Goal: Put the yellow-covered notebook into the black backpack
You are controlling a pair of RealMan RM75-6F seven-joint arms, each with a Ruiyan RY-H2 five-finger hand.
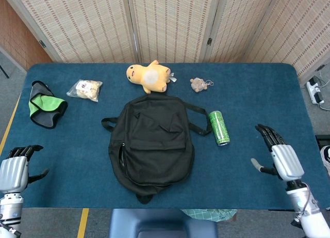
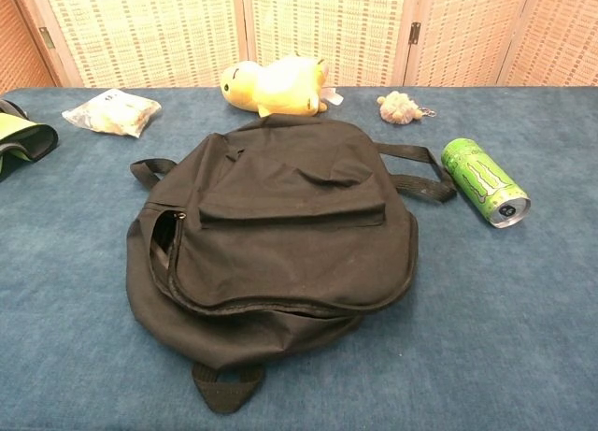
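The black backpack [image 1: 151, 144] lies flat in the middle of the blue table, its flap down over the main compartment; the chest view shows the black backpack [image 2: 280, 244] with a short zipper gap at its left side. The yellow-covered notebook is not visible in either view. My left hand [image 1: 14, 168] hangs at the front left edge, fingers apart and holding nothing. My right hand [image 1: 279, 158] is at the front right, well clear of the bag, fingers spread and empty. Neither hand shows in the chest view.
A green can [image 1: 219, 127] lies just right of the backpack. A yellow plush toy [image 1: 148, 76] and a small keychain toy [image 1: 198, 83] sit behind it. A snack bag [image 1: 85, 89] and a green-and-black pouch [image 1: 45, 106] lie at the left.
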